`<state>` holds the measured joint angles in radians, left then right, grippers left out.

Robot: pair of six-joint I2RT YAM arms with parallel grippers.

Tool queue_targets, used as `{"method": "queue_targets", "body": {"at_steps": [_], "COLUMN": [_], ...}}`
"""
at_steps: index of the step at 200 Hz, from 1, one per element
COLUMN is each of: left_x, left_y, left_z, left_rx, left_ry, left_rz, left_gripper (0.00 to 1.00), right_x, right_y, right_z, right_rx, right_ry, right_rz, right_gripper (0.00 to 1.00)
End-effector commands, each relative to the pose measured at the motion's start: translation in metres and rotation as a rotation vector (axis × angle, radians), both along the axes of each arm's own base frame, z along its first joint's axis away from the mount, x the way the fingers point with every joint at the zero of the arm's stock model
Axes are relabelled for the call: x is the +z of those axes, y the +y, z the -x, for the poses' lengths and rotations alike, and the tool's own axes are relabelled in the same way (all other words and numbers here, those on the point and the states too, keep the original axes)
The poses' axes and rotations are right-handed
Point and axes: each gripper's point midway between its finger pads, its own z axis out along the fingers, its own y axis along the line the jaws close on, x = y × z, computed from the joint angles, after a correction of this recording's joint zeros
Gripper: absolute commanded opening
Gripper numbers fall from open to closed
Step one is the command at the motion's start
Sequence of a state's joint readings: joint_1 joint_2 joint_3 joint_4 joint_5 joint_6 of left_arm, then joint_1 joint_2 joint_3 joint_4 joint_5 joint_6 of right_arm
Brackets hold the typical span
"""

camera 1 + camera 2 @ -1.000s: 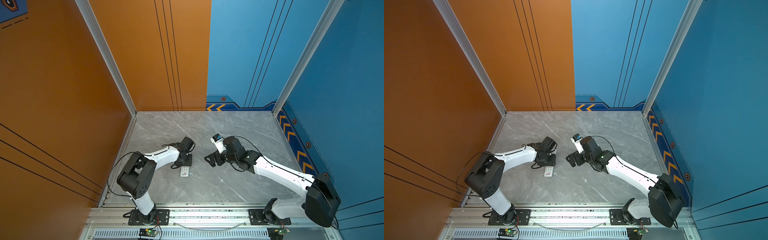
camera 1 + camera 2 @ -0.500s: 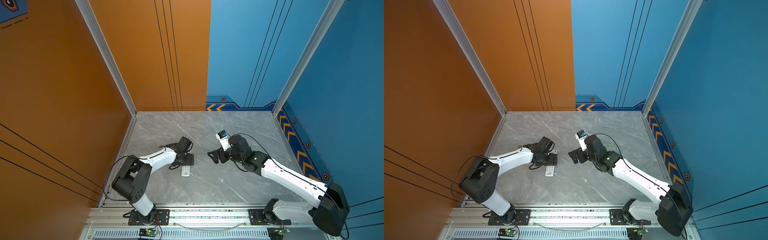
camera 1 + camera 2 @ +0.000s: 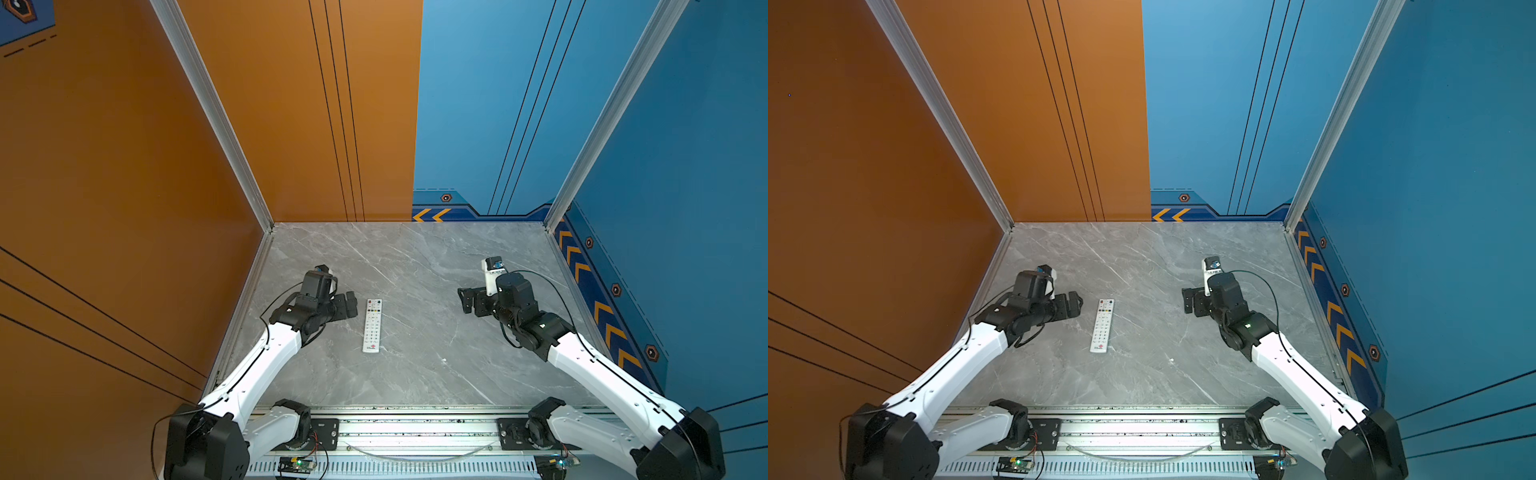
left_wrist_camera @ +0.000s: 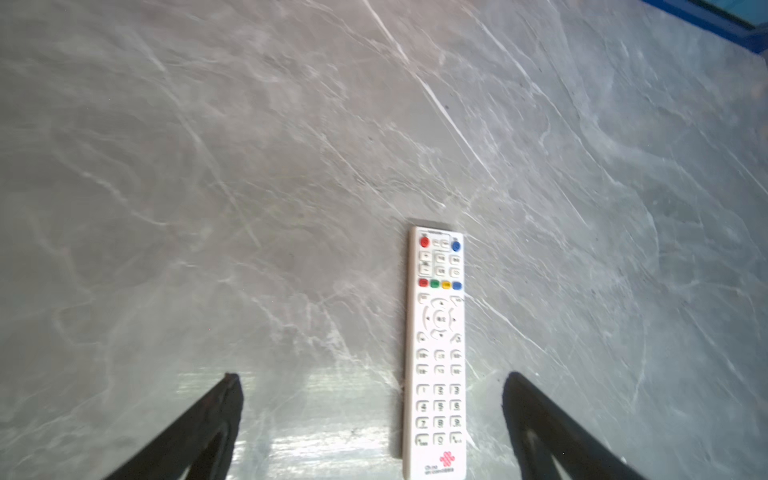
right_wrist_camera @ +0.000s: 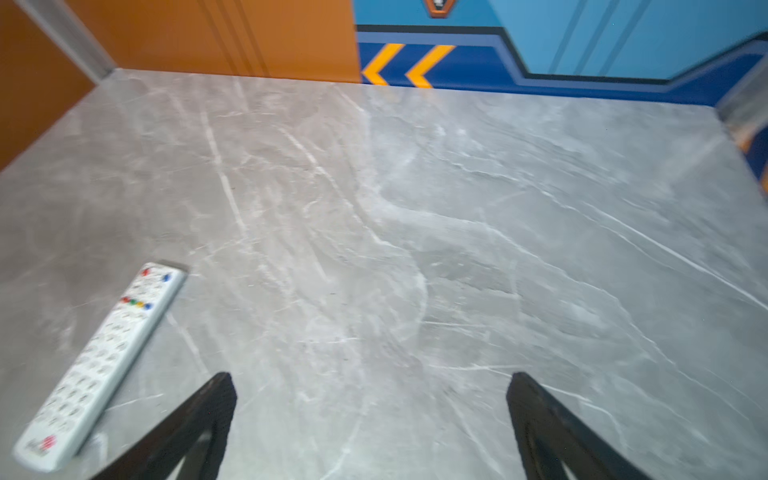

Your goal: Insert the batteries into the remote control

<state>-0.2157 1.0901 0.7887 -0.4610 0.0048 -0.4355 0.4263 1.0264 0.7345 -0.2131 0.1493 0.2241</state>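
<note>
**A:** What is the left gripper [image 3: 348, 304] doing?

**B:** It is rising well clear of the grey marble tabletop [image 3: 415, 374] with its jaws spread wide, and it is gripping nothing. The remote control [image 3: 372, 326] is lying flat just beside it, at its 3 o'clock in both top views, and is not touching it.

**A:** And the right gripper [image 3: 464, 300]?

**B:** It is sitting well apart from the remote control, out at the remote's 3 o'clock. It is gaping just as wide and carrying nothing.

**A:** What are you worrying about from here?

**B:** The remote control is lying buttons-up, so I am guessing its battery door is facing the tabletop. I am also seeing no batteries in any view. If a gripper is pinching that slim bar off-centre to flip it, the bar is likely to be skidding on the smooth marble or twisting out of the grip. Pressing down on the keys is risking a slide as well.

**A:** How is the remote control looking?

**B:** It is showing as a long white bar. Its red and blue round buttons are pointing toward 12 o'clock, and a coloured row is running below them. Then come a navigation ring and number keys, with the red logo sitting at the 6 o'clock end. It is looking whole, with no cover lying loose nearby.
</note>
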Motion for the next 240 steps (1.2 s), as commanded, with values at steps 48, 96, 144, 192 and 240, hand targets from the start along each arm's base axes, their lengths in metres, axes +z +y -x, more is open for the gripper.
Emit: {"method": "queue_targets", "body": {"at_steps": [48, 96, 144, 192, 240], "left_x": [0.002, 0.010, -0.001, -0.009, -0.021], "left_y": [0.085, 0.123, 0.127, 0.125, 0.138], "left_z": [0.010, -0.001, -0.036, -0.062, -0.066], "left_rx": [0.311, 0.406, 0.352, 0.316, 0.393], "left_ry": [-0.069, -0.061, -0.150, -0.325, -0.423], "left_rz": [-0.171, -0.348, -0.424, -0.432, -0.448], "left_gripper": [0.98, 0.98, 0.98, 0.98, 0.98], "right_x": [-0.015, -0.044, -0.057, -0.062, -0.071], "right_y": [-0.126, -0.162, -0.157, -0.152, -0.152], "right_z": [-0.008, -0.014, -0.026, -0.038, -0.043], "right_rx": [-0.458, -0.602, -0.525, -0.511, -0.508], "right_ry": [-0.167, -0.169, -0.225, -0.287, -0.333], "right_rz": [0.012, 0.142, 0.185, 0.148, 0.143], "right_gripper": [1.00, 1.00, 1.00, 1.00, 1.00]}}
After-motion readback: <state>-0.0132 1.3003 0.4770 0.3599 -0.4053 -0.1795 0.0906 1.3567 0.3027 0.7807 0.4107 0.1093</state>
